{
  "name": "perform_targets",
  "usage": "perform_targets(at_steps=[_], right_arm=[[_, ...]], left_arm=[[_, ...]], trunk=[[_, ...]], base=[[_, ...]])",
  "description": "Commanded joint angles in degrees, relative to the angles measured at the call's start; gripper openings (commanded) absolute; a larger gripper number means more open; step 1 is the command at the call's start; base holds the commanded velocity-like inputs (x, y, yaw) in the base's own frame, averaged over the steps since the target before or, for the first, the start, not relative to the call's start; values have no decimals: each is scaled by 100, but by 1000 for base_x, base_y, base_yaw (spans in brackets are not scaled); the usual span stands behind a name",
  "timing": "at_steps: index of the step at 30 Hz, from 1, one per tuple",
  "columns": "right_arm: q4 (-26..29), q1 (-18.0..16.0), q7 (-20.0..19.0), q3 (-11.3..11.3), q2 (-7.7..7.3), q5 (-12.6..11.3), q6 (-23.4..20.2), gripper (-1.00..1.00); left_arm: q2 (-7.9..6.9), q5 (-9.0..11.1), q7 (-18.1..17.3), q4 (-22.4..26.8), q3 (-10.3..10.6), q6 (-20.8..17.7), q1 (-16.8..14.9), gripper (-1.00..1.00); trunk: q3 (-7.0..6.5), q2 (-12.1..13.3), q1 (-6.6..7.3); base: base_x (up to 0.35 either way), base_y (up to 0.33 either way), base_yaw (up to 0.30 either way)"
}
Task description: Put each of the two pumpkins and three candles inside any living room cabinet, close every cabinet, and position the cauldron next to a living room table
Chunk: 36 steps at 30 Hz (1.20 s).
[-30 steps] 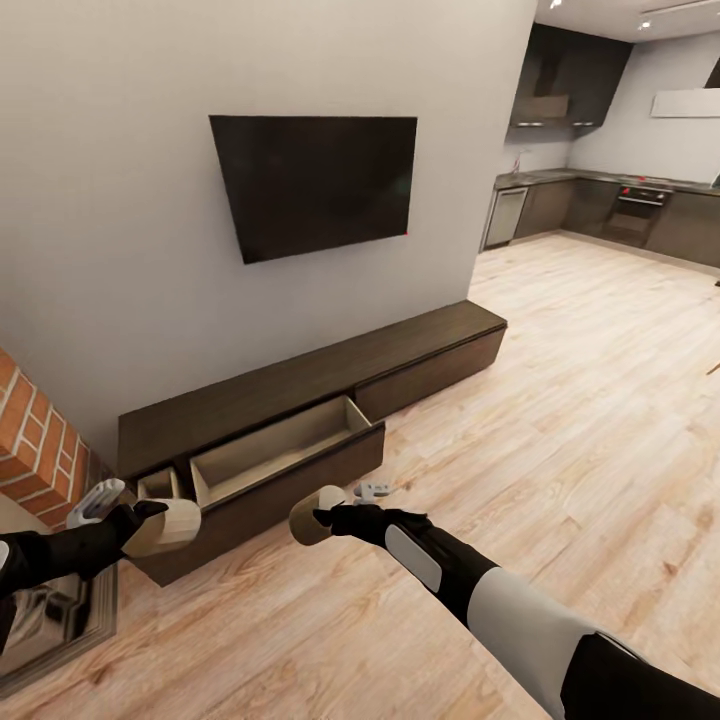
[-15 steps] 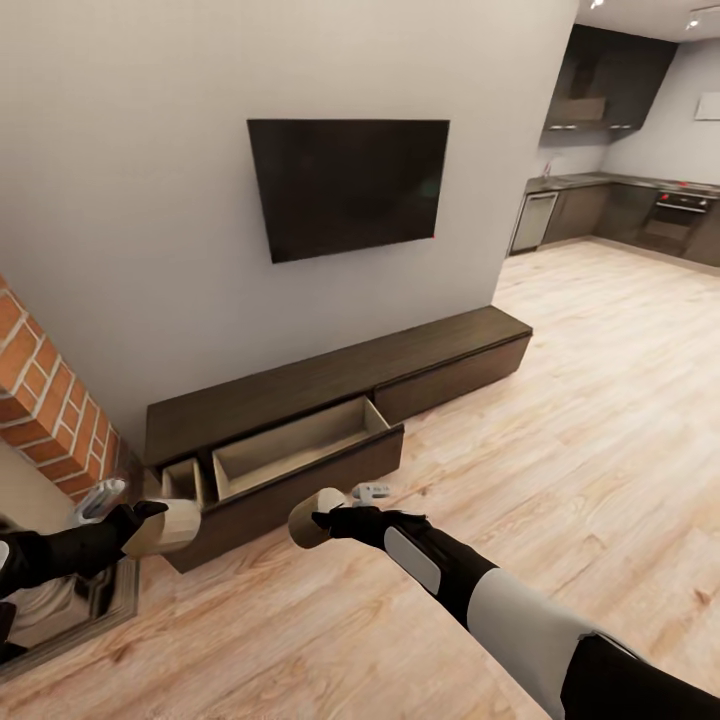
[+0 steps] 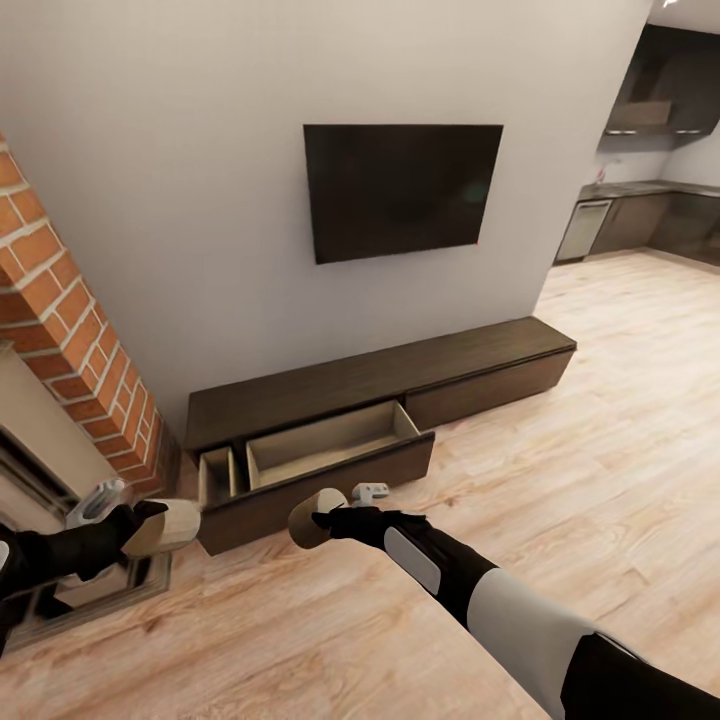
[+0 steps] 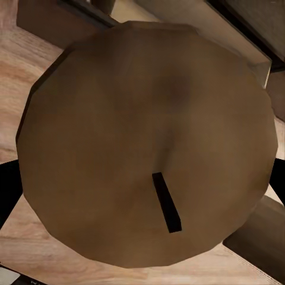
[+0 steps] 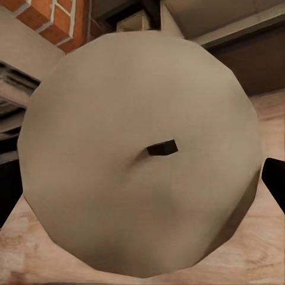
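Each gripper is clamped on a candle: the left gripper (image 3: 140, 522) on the left candle (image 3: 165, 526), the right gripper (image 3: 322, 518) on the right candle (image 3: 313, 514). They look rigid, light and smooth; gripping the sides suits. The cabinet's open drawer (image 3: 330, 440) waits at twelve o'clock.

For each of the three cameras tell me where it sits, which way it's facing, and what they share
Head view: on the robot's head, looking forward and down at the cabinet with its open drawer; both arms show, each end effector holding a candle.
Left wrist view: near the left end effector, facing the left candle top.
Right wrist view: near the right end effector, facing the right candle top.
Shared: the wooden floor and the cabinet.
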<state>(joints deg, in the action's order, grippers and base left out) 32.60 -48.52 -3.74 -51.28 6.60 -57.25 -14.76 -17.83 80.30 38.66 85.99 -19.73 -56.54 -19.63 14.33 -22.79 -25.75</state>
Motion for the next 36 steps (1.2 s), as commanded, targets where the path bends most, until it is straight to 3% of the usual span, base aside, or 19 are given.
perform_targets(at_steps=[1, 32, 36], right_arm=[[1, -9, -4, -14, -1, -32, -9, -100], [8, -9, -85, -22, -1, -32, 100, -100], [5, -10, -55, -201, -4, -32, 213, -100]], left_arm=[[-1, 65, 63, 6, -4, -13, -6, -100], [5, 23, 71, 15, 55, -6, -6, -100], [4, 21, 72, 15, 57, -6, -6, -100]], trunk=[[7, -12, -3], [-109, -12, -3], [-120, -12, -3]], base=[[0, 0, 250], [0, -19, 248], [0, -272, 105]])
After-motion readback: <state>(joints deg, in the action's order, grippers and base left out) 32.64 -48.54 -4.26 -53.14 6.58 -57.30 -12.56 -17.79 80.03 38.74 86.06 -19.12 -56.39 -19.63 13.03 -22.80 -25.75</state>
